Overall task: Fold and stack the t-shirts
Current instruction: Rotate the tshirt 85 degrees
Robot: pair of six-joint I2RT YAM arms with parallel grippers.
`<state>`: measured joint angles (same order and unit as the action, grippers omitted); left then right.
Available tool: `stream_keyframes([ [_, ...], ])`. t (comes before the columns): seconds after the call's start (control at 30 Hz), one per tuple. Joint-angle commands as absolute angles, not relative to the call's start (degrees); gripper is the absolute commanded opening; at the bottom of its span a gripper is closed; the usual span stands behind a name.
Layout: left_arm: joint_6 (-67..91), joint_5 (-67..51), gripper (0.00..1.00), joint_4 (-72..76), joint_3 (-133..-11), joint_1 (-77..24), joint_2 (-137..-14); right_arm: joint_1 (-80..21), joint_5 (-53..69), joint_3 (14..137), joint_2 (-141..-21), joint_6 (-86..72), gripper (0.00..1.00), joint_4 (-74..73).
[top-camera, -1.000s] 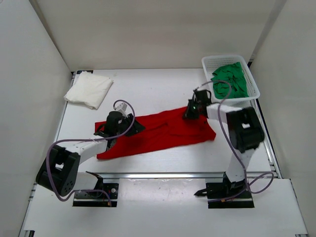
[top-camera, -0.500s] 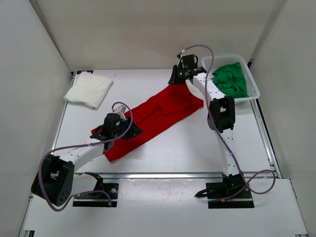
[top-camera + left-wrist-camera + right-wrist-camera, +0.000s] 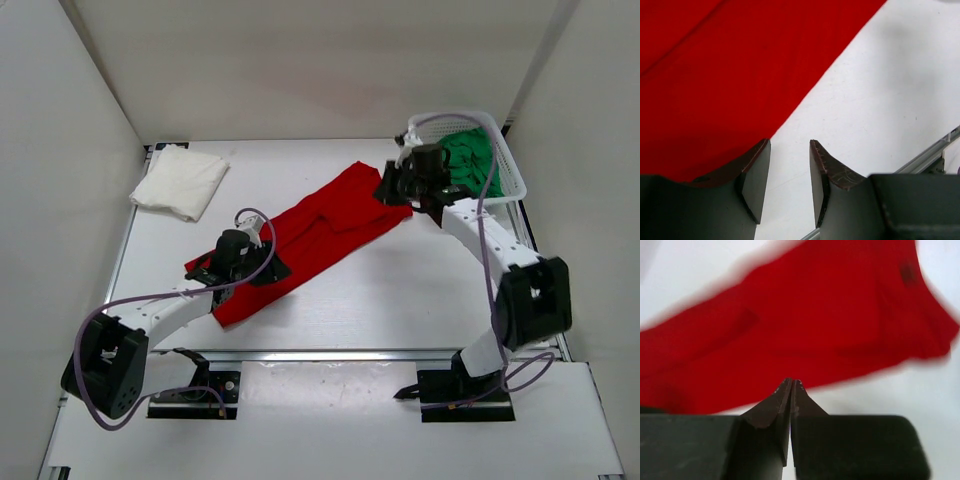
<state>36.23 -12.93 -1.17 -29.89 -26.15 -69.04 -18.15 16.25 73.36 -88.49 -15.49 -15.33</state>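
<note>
Red shirt [image 3: 320, 235] spread on worktop [image 3: 400, 290], long axis 7 to 1 o'clock thru centre. White shirt [image 3: 180, 182] folded at 10 o'clock corner; green shirt [image 3: 470, 160] bunched in basket [image 3: 512, 182] at 2 o'clock. L claw [image 3: 789, 150] over red shirt's 7 o'clock end: jaws partway apart, bare worktop in gap, nothing gripped. R claw [image 3: 791, 385] by 1 o'clock end: tips pressed together, no cloth btwn them; that wrist view blurred.
</note>
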Motion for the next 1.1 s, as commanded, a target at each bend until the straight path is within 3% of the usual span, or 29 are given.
stream_keyframes([
  [0.0,35.68,-13.98,0.48,1.40,-31.38,-27.86,-69.17,-15.56,10.64,64.79,-92.90,-16.26,0.00,-13.37],
  [0.27,36.30,-14.41,0.48,2.55,-30.94,-27.78,-68.29,-13.36,7.30,61.79,-100.53,-17.23,0.00,-9.50],
  [0.43,36.39,-15.03,0.48,3.52,-30.32,-27.60,-68.99,-12.39,8.00,67.31,-110.20,-18.46,0.01,-9.40],
  [0.57,36.83,-15.21,0.48,3.51,-30.67,-27.16,-69.09,-12.04,9.84,80.29,-119.50,-18.10,0.00,-13.35],
  [0.73,36.47,-14.50,0.48,1.76,-32.43,-27.51,-69.08,-12.57,10.90,108.74,-129.62,-15.65,0.00,-25.10],
  [0.87,36.39,-14.15,0.48,0.44,-33.22,-28.56,-69.00,-14.67,6.60,121.81,-130.52,-12.04,0.00,-35.66],
  [0.93,36.56,-14.32,0.48,0.88,-32.78,-27.69,-68.91,-15.29,7.11,117.37,-125.72,-11.78,0.02,-35.77],
  [1.07,34.90,-15.20,0.48,-1.91,-34.89,-25.59,-68.03,-19.07,12.73,89.12,-108.77,-15.72,0.14,-22.37],
])
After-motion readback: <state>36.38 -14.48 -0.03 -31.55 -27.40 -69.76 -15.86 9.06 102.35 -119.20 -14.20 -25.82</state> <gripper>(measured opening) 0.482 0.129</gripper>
